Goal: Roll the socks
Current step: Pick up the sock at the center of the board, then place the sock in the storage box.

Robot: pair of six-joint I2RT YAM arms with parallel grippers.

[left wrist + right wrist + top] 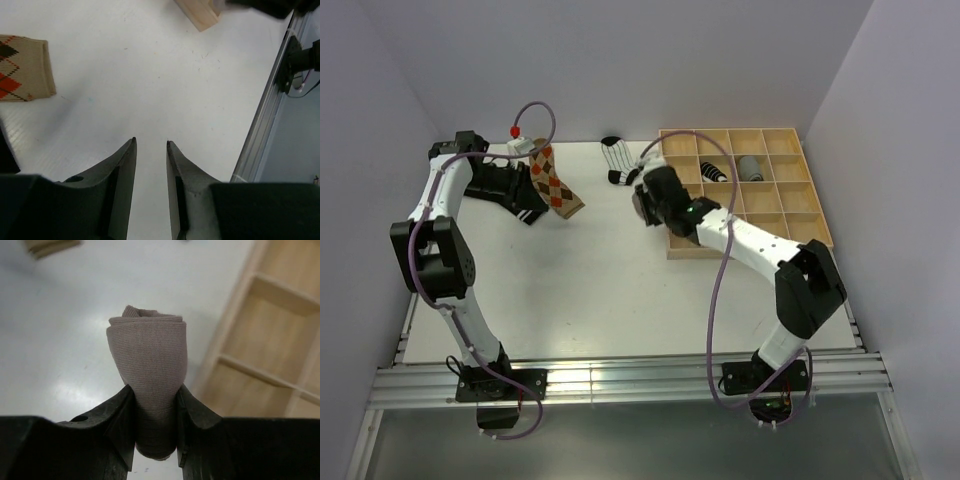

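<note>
Taupe sock roll (149,365) held in the right gripper (155,390) beside the wooden grid tray (232,315).
Pinched only at its lower part, the roll could be loosened or dropped before a compartment is reached; the left gripper (151,145) is narrowly parted, empty, near the argyle sock (22,67).

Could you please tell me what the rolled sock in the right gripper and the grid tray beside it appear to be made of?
The rolled sock looks like soft knit fabric, taupe and matte: fine knit lines show, and it pinches in where the right gripper squeezes it. The tray looks like pale unfinished wood, perhaps plywood: faint grain, no gloss, square-cut dividers.
</note>
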